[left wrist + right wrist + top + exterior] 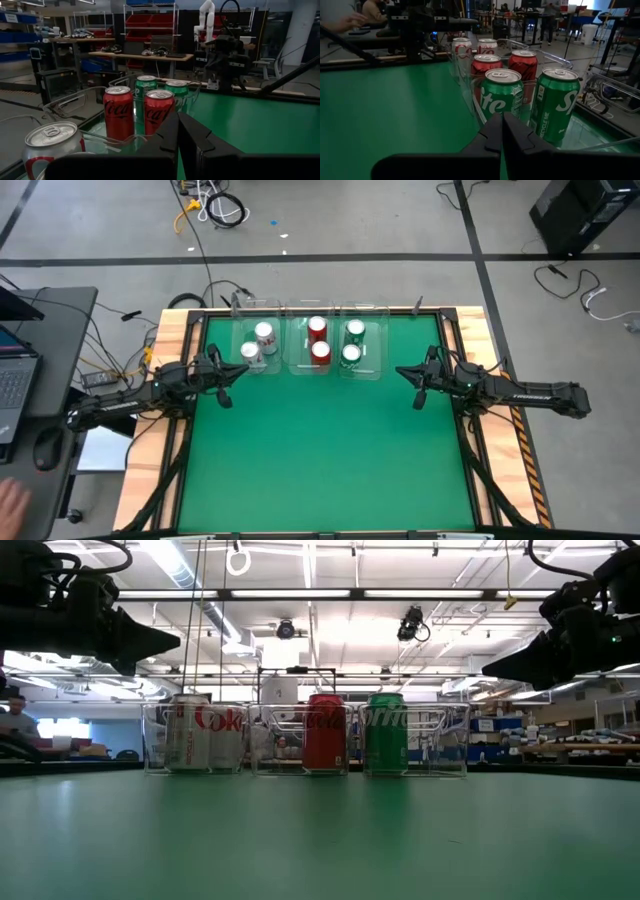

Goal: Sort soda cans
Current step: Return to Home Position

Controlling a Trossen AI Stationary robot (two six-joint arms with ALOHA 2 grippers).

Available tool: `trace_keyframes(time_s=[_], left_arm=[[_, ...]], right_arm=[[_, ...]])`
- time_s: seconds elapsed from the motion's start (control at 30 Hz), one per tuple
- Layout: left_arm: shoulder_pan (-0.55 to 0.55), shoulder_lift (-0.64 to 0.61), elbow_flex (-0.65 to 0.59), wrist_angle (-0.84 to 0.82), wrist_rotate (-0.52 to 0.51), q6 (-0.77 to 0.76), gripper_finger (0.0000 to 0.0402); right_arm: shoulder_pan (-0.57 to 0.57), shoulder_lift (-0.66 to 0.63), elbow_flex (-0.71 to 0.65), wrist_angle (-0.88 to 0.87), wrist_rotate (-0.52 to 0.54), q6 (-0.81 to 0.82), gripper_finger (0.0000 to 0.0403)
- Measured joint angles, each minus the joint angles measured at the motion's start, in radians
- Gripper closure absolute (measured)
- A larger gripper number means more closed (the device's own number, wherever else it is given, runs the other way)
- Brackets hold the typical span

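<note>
Since soda cans (319, 351) stand upright, colour-paired, sorting looks done. My left claw (226, 388) pinched closed, empty, silver pair (264, 332) 1 o'clock; right claw (418, 388) likewise, green pair (355, 329) 11 o'clock.

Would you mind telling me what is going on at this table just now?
Six small metal soda cans stand sorted by colour in three clear plastic bins at the far edge of the green table: two silver cans in the left bin, two red cans in the middle bin, two green cans in the right bin. Neither arm holds anything: the left gripper hangs shut over the table's left side, the right gripper over its right side, both apart from the bins.
</note>
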Motion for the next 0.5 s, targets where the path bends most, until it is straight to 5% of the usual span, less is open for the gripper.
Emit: trace_keyframes(time_s=[0.5], left_arm=[[0.000, 0.000, 0.000, 0.000, 0.000, 0.000, 0.0389]], right_arm=[[0.000, 0.000, 0.000, 0.000, 0.000, 0.000, 0.0400]])
